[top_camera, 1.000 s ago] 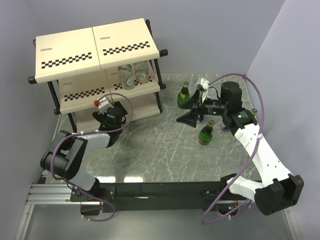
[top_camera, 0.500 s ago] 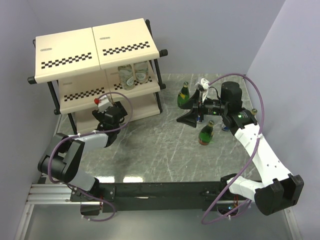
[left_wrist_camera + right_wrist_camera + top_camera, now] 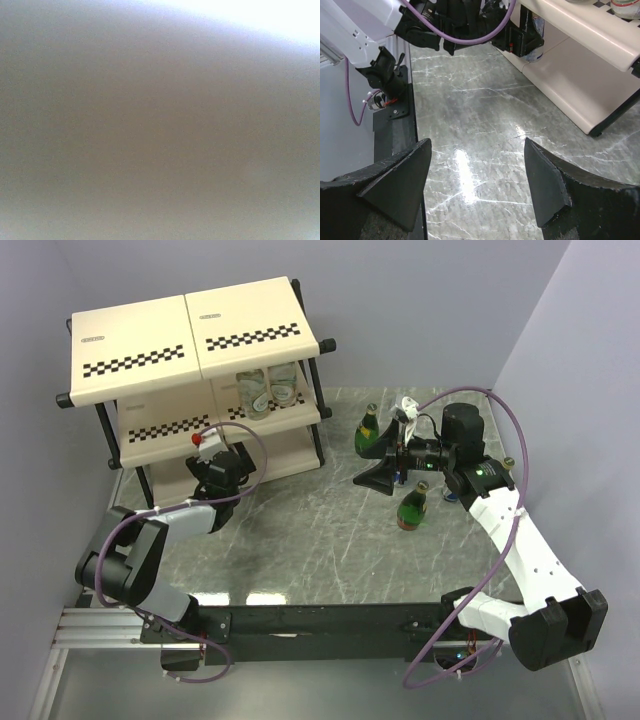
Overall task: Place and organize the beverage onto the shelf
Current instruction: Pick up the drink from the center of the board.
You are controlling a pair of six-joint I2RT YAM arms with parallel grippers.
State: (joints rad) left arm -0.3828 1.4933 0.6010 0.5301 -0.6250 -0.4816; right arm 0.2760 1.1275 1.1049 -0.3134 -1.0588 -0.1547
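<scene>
The shelf stands at the back left, with two short clear bottles on its middle tier. My left gripper reaches in under that tier. The right wrist view shows the left gripper open beside a blue-silver can on the shelf's bottom panel; contact cannot be told. The left wrist view is a blank grey blur. My right gripper hovers open and empty over the table. Green bottles stand behind it, in front of it and half hidden by the arm.
The marble table spreads between the shelf and the right-hand bottles. A bit of blue can peeks from under the right arm. Grey walls close in left, back and right. The black base rail runs along the near edge.
My left gripper has turned a little in place, and its elbow has shifted left. The right arm and the bottles have not moved.
</scene>
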